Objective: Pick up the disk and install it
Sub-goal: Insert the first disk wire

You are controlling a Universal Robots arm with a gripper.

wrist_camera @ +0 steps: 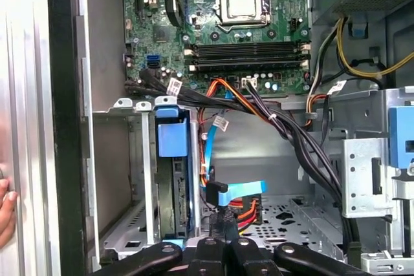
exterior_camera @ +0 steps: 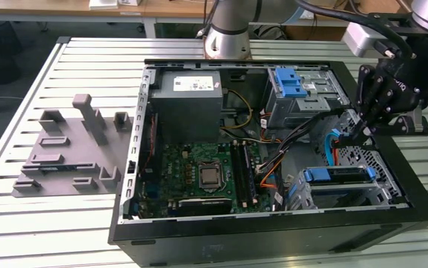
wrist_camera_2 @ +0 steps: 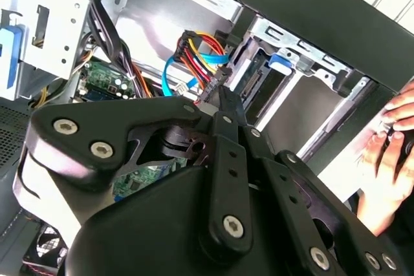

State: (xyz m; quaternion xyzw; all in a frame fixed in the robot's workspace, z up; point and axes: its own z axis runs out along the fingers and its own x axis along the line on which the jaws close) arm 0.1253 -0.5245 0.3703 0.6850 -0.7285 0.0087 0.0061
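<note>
The hand [exterior_camera: 354, 135] is seen lowered inside the open case [exterior_camera: 393, 223], its fingers drawn together on the connector [wrist_camera: 223, 196] of the cables [wrist_camera: 244, 208] (red, orange, blue). The disk [wrist_camera: 173, 185] is found seated on edge in the drive cage [wrist_camera: 139, 179], just beside the hand. The case lies on the slatted desk [exterior_camera: 50, 223]. A person's hand [wrist_camera_2: 388, 159] rests at the case's outer wall
</note>
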